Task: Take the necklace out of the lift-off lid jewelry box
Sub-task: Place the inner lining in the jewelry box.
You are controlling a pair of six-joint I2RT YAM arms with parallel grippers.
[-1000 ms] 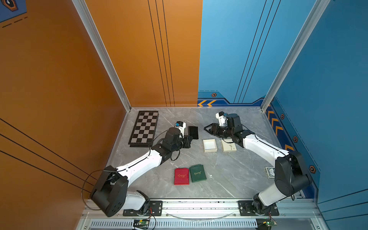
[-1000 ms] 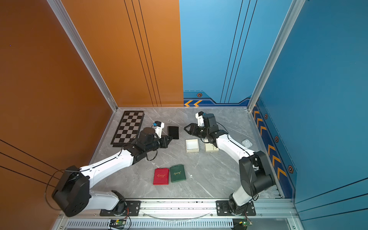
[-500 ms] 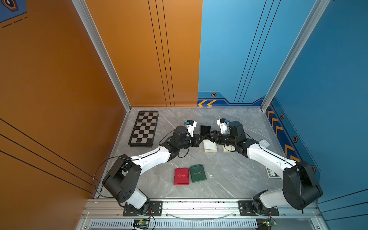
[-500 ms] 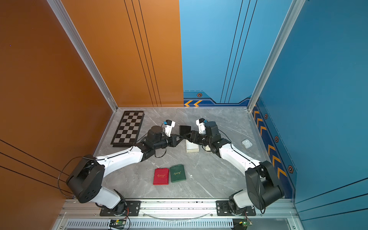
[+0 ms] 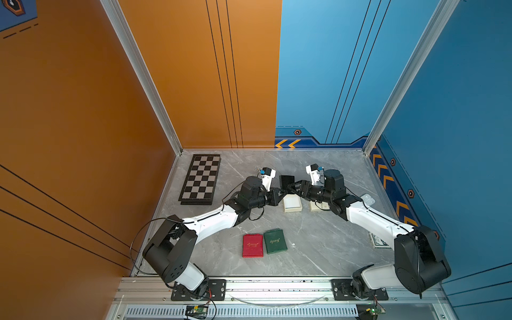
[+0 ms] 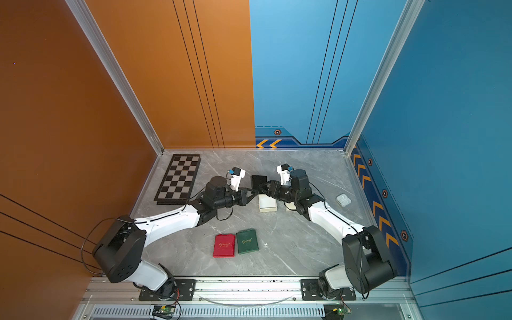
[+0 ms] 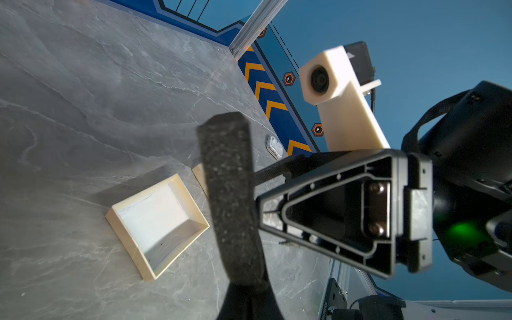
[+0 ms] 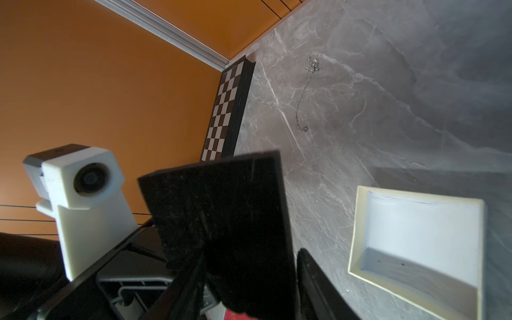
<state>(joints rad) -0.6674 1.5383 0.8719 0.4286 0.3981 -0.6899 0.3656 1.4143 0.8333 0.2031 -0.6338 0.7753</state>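
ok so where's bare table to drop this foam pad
Bare: front right, between green box and banknote; also the far right corner behind the earbud case. Crowded: mid-table at the open box and lid, and the necklace lies between there and the chessboard.

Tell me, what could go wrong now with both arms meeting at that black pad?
The black foam pad is pinched only at one end by the left pincer; if the right pincer fumbles taking it, it may drop. The thin necklace lies loose on the table near the chessboard; a swinging arm could sweep it away.
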